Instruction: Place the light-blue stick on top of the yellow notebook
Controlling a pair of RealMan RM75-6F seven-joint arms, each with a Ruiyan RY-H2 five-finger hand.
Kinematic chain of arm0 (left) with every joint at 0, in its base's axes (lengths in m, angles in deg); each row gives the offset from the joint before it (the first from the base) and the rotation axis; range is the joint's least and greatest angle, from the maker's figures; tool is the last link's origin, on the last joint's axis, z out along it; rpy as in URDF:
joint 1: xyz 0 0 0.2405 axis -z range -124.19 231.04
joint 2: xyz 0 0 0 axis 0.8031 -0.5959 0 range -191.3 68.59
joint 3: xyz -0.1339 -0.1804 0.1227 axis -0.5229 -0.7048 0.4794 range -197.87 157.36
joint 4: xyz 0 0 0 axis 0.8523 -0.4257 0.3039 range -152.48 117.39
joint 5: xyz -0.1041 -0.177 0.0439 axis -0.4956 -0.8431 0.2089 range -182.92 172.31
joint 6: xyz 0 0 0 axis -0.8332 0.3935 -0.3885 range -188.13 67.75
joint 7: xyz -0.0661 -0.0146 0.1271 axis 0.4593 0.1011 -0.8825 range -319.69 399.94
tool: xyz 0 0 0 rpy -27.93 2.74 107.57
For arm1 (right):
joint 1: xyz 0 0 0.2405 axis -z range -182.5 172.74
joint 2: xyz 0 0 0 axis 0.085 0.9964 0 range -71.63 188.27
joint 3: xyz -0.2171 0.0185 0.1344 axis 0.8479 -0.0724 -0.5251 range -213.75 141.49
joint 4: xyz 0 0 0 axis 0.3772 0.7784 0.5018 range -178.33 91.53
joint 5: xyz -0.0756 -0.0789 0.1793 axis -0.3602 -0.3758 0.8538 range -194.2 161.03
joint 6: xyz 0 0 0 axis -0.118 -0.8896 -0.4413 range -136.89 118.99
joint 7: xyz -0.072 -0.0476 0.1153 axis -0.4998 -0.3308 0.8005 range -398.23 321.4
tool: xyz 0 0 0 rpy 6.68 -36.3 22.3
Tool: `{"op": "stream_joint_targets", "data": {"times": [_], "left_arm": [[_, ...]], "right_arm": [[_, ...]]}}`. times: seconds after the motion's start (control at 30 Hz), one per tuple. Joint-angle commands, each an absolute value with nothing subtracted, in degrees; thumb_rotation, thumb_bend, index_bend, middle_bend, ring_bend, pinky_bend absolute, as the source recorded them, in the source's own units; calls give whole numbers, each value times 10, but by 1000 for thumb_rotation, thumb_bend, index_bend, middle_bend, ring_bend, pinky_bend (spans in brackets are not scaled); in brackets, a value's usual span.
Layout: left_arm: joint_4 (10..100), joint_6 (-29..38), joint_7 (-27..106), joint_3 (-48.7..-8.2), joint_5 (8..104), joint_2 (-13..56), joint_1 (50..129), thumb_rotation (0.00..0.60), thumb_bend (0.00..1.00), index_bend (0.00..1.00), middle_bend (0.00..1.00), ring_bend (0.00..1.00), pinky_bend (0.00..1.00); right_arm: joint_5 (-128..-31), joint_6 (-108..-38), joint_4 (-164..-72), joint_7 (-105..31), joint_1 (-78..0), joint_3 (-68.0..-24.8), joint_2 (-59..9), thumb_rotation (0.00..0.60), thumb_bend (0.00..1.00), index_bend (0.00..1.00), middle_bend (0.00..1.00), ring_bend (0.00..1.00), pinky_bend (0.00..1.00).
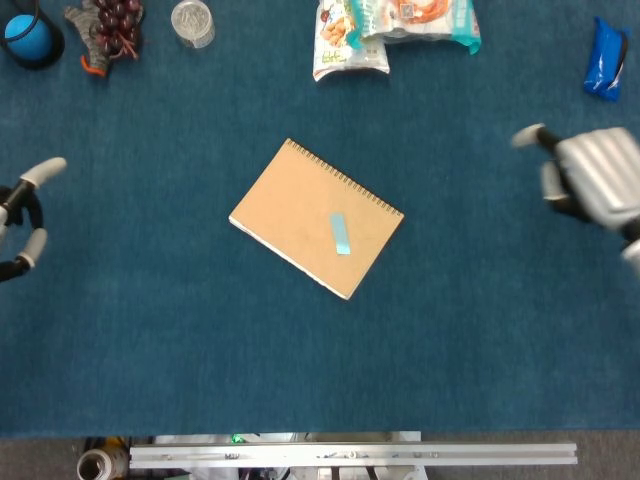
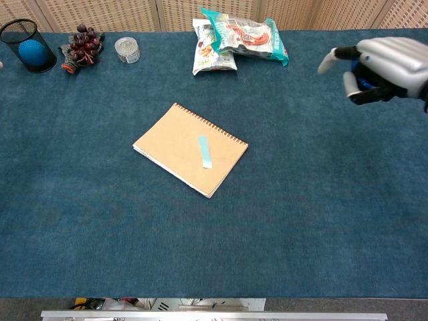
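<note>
The yellow spiral notebook point(image 1: 300, 210) lies turned at an angle in the middle of the blue table; the chest view shows it too point(image 2: 180, 144). The light-blue stick point(image 1: 341, 233) lies flat on its cover a little right of centre, also seen from the chest point(image 2: 204, 152). My right hand point(image 1: 590, 185) hovers far to the right, well clear of the notebook, fingers apart and holding nothing; in the chest view it point(image 2: 381, 67) is at the upper right. My left hand point(image 1: 22, 215) shows partly at the left edge, fingers spread and empty.
Along the back edge stand a black cup with a blue ball point(image 1: 28, 35), a bunch of grapes point(image 1: 110, 28), a small clear jar point(image 1: 192, 22), snack bags point(image 1: 395, 30) and a blue packet point(image 1: 605, 58). A metal rail point(image 1: 350, 455) runs along the front.
</note>
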State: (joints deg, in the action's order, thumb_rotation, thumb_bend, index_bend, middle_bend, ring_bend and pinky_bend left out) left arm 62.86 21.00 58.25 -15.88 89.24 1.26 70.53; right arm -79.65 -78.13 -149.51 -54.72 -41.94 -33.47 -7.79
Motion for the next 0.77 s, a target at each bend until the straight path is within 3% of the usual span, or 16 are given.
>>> {"op": "stream_joint_targets", "data": {"times": [0.03,0.1,0.27,0.5,0.77], "left_arm": [[620,219,571,-166,873,23,690,600,340,128,422,381,475],[617,228,557,-170,862,28,679,600,303,128,376,331,403],[617,261,499,-185,837,43,650,600,284,128,308,270,307],[626,292,461,-189,814,58,611,600,283,128,303,269,289],[633,295,458,-192,800,57,588,600,284,128,303,269,278]], "right_arm": [[-823,-861,-1477,-552,-354,-321,-52,575,257,363,806,849,1000],[-834,-895,-1466,-550,-324,-316,-47,572,235,366,723,750,988],[-856,-944,-1450,-535,-268,-306,-31,581,231,366,541,529,771],[-882,-987,-1427,-526,-206,-301,-23,600,244,364,509,500,723],[-890,-982,-1423,-518,-173,-310,-22,600,245,364,509,500,722]]}}
